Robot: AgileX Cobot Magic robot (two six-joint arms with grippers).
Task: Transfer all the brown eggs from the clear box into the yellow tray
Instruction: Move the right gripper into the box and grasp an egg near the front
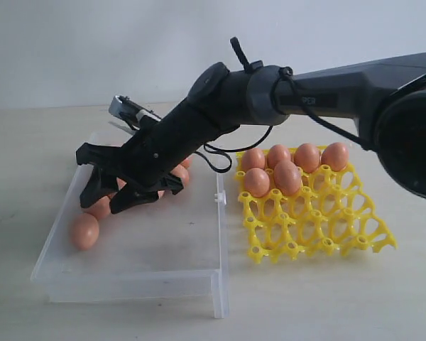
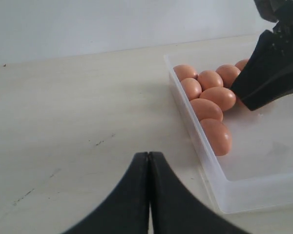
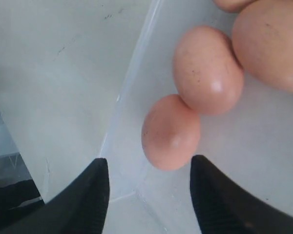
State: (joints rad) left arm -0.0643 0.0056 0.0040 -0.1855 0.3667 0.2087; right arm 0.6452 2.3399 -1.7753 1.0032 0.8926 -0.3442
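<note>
- The right gripper (image 3: 149, 192) has its black fingers (image 3: 90, 200) spread wide with nothing clasped. They hang over the end egg of a row without touching it.
- That smooth orange-brown oval egg (image 3: 171, 132) lies on its side on the box floor. It is just beside the long wall and touches its neighbour (image 3: 208, 70).
- Its long axis looks to run along that wall. Which end is the narrow one cannot be told.
- The left gripper (image 2: 149, 192) is pressed shut and empty, over the bare table (image 2: 63, 122) outside the box.
- The large shallow clear plastic box (image 1: 128, 284) shows at least six more brown eggs (image 2: 210, 79) clustered against the same wall. The right arm (image 1: 220, 106) hides part of the cluster.
- The bright yellow lattice egg tray (image 1: 326, 227), just beside the box, carries six eggs in its far cups. The near rows stand unfilled.
- On this showing the job is under half done, and the end egg seems the next to be picked.
</note>
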